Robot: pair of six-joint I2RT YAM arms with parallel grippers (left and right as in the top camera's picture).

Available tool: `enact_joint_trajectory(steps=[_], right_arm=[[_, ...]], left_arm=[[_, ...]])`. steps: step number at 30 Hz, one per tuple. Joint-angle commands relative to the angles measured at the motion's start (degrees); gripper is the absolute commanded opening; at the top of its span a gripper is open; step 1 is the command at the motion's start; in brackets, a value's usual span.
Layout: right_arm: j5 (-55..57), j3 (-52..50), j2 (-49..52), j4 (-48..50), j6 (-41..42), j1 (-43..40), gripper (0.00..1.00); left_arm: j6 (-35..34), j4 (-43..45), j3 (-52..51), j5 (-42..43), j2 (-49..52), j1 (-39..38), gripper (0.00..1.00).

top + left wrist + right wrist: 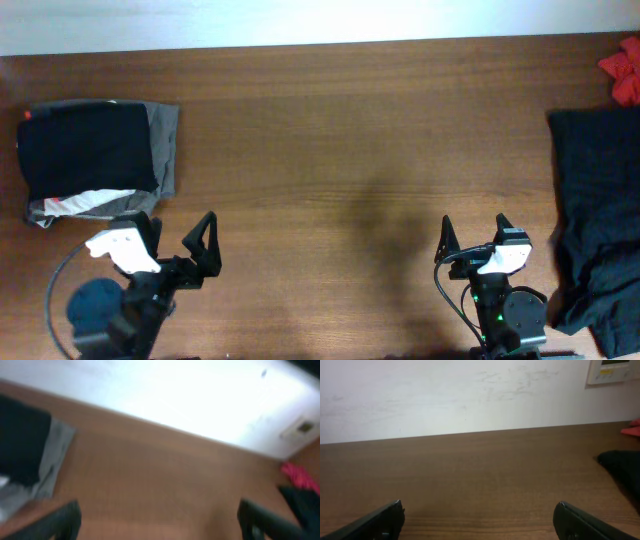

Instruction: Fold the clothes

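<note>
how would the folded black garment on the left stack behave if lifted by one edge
The folded black garment looks like soft cloth, so it would likely droop and unfold. It rests on a grey garment, a white garment showing at its edge, so pushing it may drag those along.

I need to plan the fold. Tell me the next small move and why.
Probably reach the right fingers toward the dark clothes lying unfolded at the table edge on that side, to drag them to the bare middle. These and the left fingers stand open, holding nothing.
</note>
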Motion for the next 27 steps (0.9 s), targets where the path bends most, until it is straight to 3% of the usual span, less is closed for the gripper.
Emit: enact_joint_trajectory(steps=[1,4,9,27], right_arm=[[0.5,-0.3,-0.6,-0.4,0.3,-0.3,0.99],[0.5,-0.3,-0.6,-0.4,0.3,-0.3,0.99],[0.5,-0.3,-0.6,-0.4,0.3,-0.3,0.99],[0.5,-0.3,-0.6,-0.4,0.3,-0.3,0.99]], left_arm=[[-1.7,9.8,-8.2,-1.7,-4.4,-1.4,0.99],[-1.7,22.5,-15.9,-4.5,-8.2,-3.3,0.99],[-1.7,32.3,-23.9,-10.0,-12.3,-4.5,0.99],[-0.9,31.9,-32.5,-27.5,-21.1,-6.6,0.99]])
